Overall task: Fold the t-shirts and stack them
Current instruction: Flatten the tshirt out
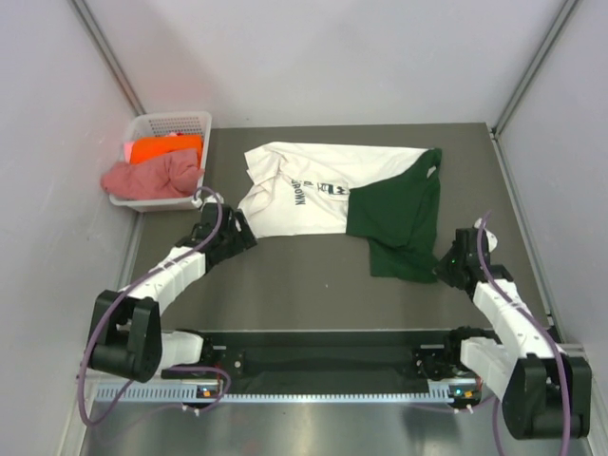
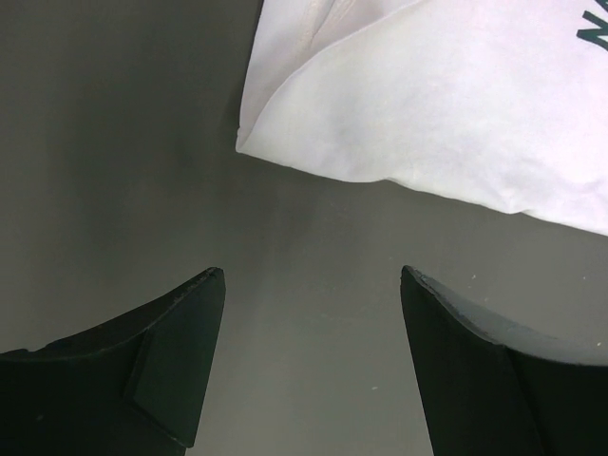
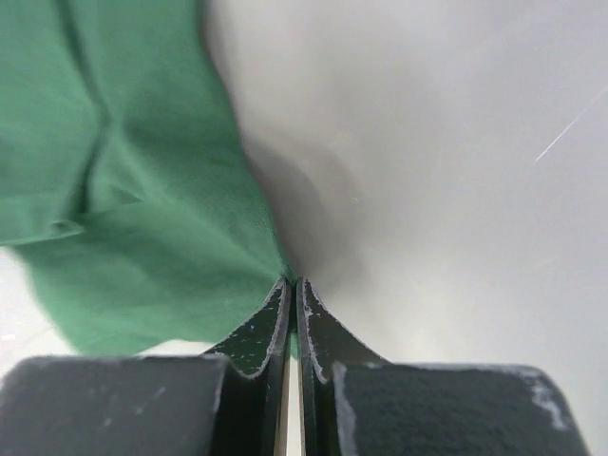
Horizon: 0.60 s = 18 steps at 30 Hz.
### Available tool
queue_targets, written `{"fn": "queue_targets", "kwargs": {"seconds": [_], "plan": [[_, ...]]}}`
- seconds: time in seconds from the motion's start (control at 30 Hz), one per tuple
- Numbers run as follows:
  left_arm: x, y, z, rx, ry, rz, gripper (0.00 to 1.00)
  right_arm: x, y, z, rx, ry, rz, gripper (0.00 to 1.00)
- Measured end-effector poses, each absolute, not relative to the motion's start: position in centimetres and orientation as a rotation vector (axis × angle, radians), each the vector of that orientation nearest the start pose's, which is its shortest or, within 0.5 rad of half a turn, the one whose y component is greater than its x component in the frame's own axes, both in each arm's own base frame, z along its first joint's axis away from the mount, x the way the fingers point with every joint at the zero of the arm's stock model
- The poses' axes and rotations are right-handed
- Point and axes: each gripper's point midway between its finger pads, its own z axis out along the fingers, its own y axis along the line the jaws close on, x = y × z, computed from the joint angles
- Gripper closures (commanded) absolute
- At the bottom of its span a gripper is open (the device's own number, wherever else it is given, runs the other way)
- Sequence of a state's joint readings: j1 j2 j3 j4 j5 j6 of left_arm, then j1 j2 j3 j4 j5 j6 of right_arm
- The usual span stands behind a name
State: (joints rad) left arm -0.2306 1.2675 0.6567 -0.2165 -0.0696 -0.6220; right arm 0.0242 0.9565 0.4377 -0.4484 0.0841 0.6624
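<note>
We could read "ROWN", but not the letter before it, in the black lettering (image 1: 302,194) on the white-and-green t-shirt (image 1: 304,166), which lay spread on the dark grey table (image 1: 304,275) between pale walls (image 1: 332,57). Our right gripper (image 3: 293,290) was pinched on its green edge (image 3: 256,237). Our left gripper (image 2: 312,277) hung apart beside the white corner.

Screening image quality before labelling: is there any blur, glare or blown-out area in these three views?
Top external: even light, sharp, t-shirt well exposed. Left wrist: its white cloth nearly blown out, left gripper dark, little detail. Right wrist: green cloth blurred, table washed pale, right gripper sharp, pinching the cloth's edge.
</note>
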Motion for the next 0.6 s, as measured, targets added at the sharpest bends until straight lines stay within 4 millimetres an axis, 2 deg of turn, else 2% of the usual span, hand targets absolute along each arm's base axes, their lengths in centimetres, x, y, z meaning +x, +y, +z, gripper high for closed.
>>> {"fn": "queue_targets", "kwargs": {"seconds": [0.17,0.2,0.37,0.6], "plan": [[31.2,-8.2,5.2,-0.519,2.404,-0.267,0.22,23.0,1.2,6.1,0.815,2.316,0.17,1.0],[31.3,-8.1,4.9,-0.522,2.413,-0.256,0.26,23.0,1.2,6.2,0.813,2.313,0.172,1.0],[32.8,-7.9,4.4,-0.541,2.43,-0.208,0.28,22.6,1.2,5.9,0.814,2.334,0.166,1.0],[34.7,-7.4,4.3,-0.577,2.42,-0.139,0.36,22.6,1.4,5.9,0.811,2.335,0.178,1.0]]}}
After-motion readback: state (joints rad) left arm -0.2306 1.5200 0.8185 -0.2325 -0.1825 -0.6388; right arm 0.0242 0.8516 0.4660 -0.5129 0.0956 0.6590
